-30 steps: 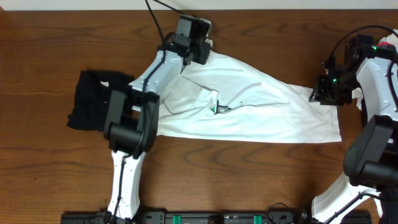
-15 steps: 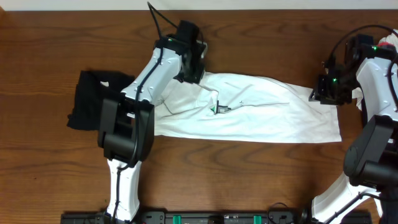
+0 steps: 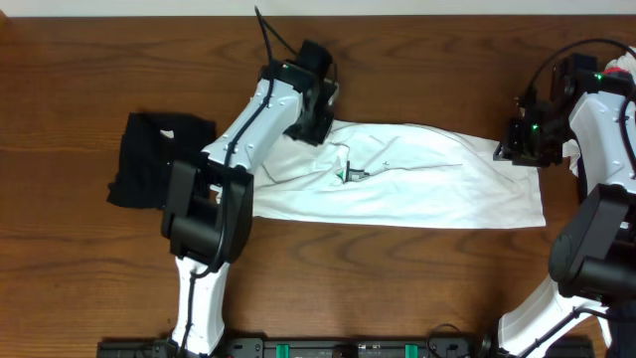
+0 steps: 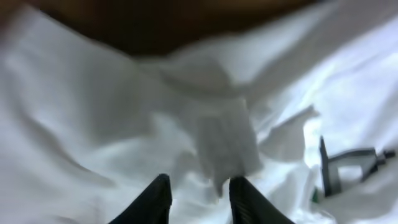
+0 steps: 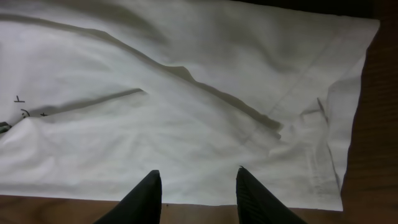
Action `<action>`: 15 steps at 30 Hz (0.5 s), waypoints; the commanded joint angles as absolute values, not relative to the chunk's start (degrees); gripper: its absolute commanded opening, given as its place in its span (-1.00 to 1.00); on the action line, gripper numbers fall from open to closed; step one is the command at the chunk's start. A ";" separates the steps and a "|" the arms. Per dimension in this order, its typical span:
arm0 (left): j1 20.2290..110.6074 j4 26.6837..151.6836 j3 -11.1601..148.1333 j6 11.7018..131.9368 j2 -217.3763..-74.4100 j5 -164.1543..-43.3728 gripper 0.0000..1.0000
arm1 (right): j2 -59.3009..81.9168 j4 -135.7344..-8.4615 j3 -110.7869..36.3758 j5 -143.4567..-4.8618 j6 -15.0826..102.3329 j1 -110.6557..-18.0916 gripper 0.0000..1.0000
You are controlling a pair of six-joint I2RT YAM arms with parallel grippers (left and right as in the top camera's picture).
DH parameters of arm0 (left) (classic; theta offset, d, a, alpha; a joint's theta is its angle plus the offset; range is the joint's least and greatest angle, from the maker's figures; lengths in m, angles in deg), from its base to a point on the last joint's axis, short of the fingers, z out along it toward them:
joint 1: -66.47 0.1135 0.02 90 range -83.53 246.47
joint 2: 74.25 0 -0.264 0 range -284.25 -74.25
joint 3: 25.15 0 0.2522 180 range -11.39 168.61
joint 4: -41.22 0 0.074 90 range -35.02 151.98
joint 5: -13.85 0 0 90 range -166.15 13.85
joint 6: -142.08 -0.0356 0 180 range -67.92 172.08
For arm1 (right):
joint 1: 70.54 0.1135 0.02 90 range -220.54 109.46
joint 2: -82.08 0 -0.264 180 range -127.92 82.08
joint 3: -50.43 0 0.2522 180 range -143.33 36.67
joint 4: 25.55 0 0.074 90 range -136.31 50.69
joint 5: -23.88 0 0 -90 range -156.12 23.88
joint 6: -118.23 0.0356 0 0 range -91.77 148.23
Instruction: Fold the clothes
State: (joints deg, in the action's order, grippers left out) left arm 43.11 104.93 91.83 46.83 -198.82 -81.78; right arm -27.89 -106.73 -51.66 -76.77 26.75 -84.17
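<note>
Overhead: the white T-shirt point(image 3: 427, 189) lies as a long band across the middle of the surface point(image 3: 397, 288), with a black garment point(image 3: 154, 164) bunched at left. Left wrist: the left fingers point(image 4: 157, 200) are narrowly parted and empty over blurred cloth. Right wrist: the right fingers point(image 5: 144, 198) are likewise parted, above the hem. Crosswise folds likely remain.

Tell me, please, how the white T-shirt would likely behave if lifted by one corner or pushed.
The white T-shirt would probably sag and drape, not hold shape: it lies creased in soft ridges. It looks thin, so likely light for its spread. Pushed along the wooden table, it would likely bunch rather than slide whole, as it is rumpled near its print.
</note>
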 commanded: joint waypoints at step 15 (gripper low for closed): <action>50.02 99.53 93.93 43.20 -202.64 -78.96 0.26 | -27.21 -106.03 -51.71 -77.10 27.32 -83.60 -0.23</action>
State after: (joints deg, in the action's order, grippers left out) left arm 48.53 99.71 93.45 44.31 -199.96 -78.93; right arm -27.89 -106.21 -51.66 -76.77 26.75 -84.17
